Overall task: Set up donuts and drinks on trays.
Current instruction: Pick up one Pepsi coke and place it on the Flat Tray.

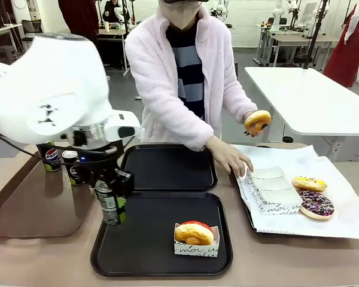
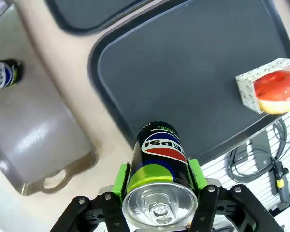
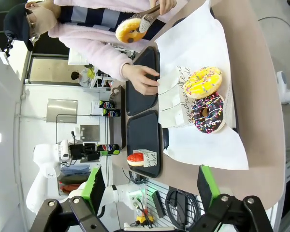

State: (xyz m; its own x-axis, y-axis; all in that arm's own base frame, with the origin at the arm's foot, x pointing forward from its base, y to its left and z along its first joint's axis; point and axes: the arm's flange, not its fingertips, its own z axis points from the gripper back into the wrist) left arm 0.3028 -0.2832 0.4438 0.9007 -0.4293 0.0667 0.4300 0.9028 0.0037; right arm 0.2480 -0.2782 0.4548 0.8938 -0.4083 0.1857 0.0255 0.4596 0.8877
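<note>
My left gripper [image 1: 111,206] is shut on a black Pepsi can [image 1: 109,202], held upright just above the left rim of the near black tray [image 1: 149,254]. From the left wrist, the can [image 2: 159,157] sits between the green pads over that tray [image 2: 193,67]. A red-iced donut [image 1: 194,232] in a paper holder lies on the tray's right side. The far black tray [image 1: 167,168] is bare. The person holds a plain donut [image 1: 258,121] in tongs. My right gripper [image 3: 151,186] is open, high above the table.
Two more cans [image 1: 50,156] stand on a glossy brown tray [image 1: 30,209] at the left. At the right, a paper-lined tray [image 1: 341,215] carries a yellow donut [image 1: 308,183], a chocolate-sprinkle donut [image 1: 316,204] and paper holders [image 1: 269,190], with the person's hand [image 1: 230,159] on them.
</note>
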